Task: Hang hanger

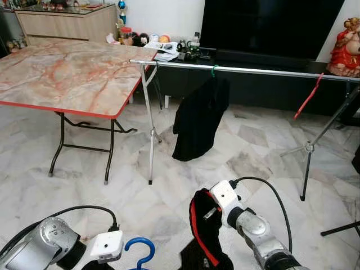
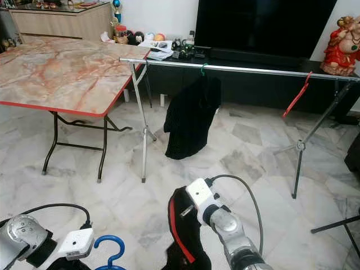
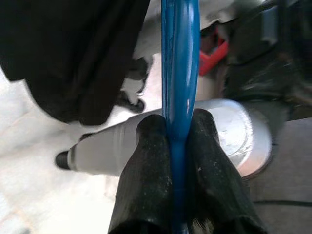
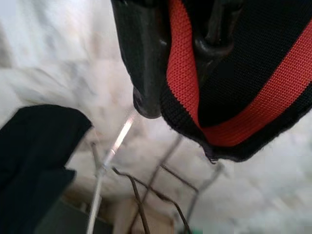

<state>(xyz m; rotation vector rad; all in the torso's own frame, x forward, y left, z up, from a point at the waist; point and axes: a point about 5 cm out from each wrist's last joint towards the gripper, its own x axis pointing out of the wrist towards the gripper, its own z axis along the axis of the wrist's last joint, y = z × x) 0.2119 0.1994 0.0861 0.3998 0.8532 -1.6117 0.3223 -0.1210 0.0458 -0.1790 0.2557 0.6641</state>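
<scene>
Left claw (image 3: 178, 146) clamps blue hanger (image 1: 140, 250); right claw (image 4: 180, 53) pinches black-red garment (image 1: 205, 236)

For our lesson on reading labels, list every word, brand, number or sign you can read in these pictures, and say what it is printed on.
No text can be read in any view.
Papers on the TV console: print too small and blurred to read.
Blue hanger, black and red garment, rail: no lettering visible.

Blue hanger (image 1: 140, 251) upright, hook up, black-red garment (image 1: 203, 236) beside.
</scene>
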